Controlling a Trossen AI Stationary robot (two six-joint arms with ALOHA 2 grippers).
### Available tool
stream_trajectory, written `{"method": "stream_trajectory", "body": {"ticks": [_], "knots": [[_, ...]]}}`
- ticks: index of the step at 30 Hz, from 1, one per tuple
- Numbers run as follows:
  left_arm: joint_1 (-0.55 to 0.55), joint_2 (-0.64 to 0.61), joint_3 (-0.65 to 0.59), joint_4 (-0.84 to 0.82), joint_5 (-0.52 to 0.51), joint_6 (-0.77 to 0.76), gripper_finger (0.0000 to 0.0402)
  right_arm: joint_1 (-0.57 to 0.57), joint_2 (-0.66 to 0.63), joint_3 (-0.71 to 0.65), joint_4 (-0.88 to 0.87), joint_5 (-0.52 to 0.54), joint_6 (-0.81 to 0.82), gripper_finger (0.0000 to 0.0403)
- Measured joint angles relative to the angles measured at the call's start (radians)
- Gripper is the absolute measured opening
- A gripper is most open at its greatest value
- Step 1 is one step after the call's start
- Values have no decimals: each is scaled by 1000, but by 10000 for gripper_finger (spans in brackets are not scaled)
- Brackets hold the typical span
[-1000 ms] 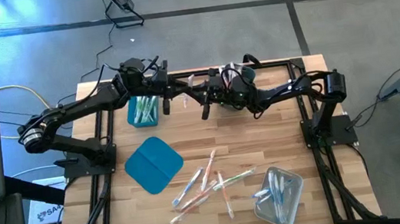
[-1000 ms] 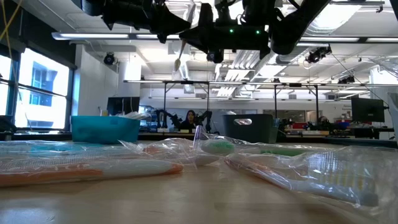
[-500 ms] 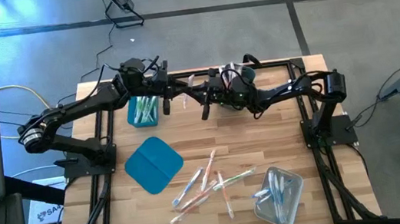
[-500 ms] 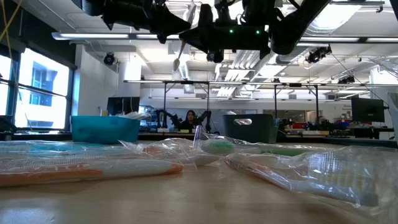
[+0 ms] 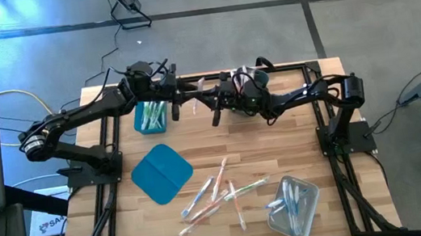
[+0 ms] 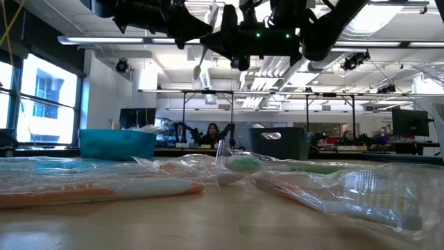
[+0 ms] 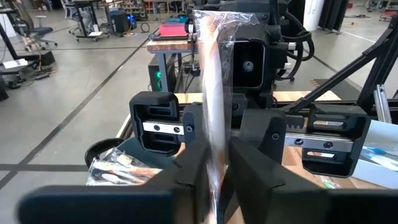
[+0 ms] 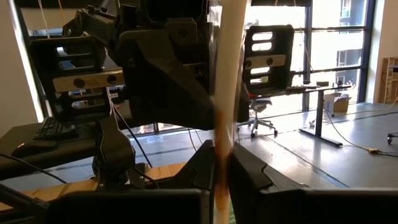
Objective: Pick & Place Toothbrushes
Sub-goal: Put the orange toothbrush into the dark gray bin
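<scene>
Item: wrapped toothbrush, light, slim, slippery film.
Left hand: loosely pinching it.
Right hand: pinching it too.
Hold: mid-handle, judged safest.
Location: above far tabletop.

I find no text I can read anywhere; a white sheet on the floor beside my counter carries dark print, but it is too small to make out.
</scene>
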Motion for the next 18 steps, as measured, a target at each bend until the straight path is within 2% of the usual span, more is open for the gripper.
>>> {"method": "stream_trajectory", "body": {"ticks": [4, 8, 18], "knots": [[0, 0, 0, -3, 0, -10, 116, 0, 0, 0, 0, 0, 0, 18], [0, 0, 1, -2, 1, -11, 146, 0, 0, 0, 0, -1, -1, 17], [0, 0, 1, -3, 2, -14, 157, 0, 0, 0, 0, 0, 19, 17]]}}
